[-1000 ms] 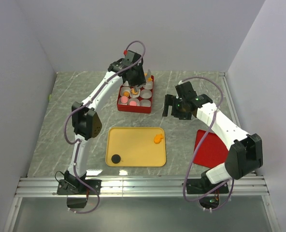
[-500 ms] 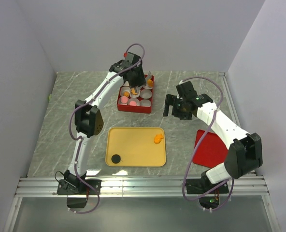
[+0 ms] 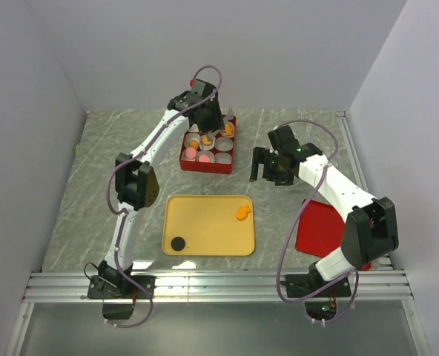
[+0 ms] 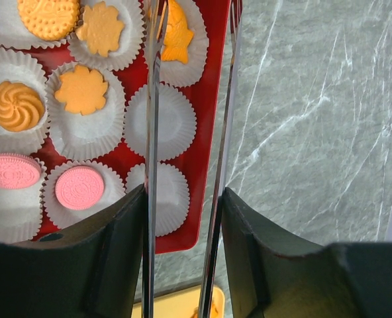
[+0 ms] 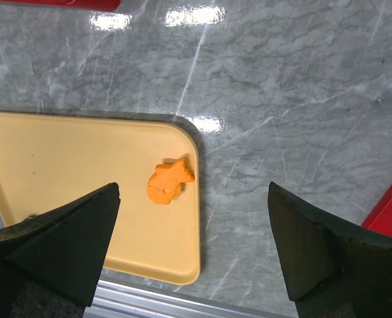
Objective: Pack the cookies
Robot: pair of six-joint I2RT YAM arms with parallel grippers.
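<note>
From above, the left gripper (image 3: pixel 213 123) hung over the far right part of the red box (image 3: pixel 184 157), which sat on the marble table (image 3: pixel 116 148) with cookies in paper cups. The right gripper (image 3: pixel 273 167) hovered beside the box, over bare table, its jaws spread wide. Nearer the arms lay a yellow tray (image 3: pixel 205 222) with an orange fish cookie (image 3: pixel 242 213) at its far right corner and a black cookie (image 3: pixel 178 243) at its near left. A red lid (image 3: pixel 325 231) lay by the right arm.

In the left wrist view, the long thin fingers (image 4: pixel 151 132) stood partly apart and gripped nothing. One finger crossed in front of an orange fish-shaped cookie (image 4: pixel 179 34) lying in its cup. Other cups held a tan round (image 4: pixel 48 16), two flower shapes (image 4: pixel 82 89), a swirl (image 4: pixel 14 106) and two pink rounds (image 4: pixel 80 187); two cups (image 4: pixel 169 122) near the fingers were unfilled.

In the right wrist view, the wide-open gripper looked down on the fish cookie near the tray's corner.
</note>
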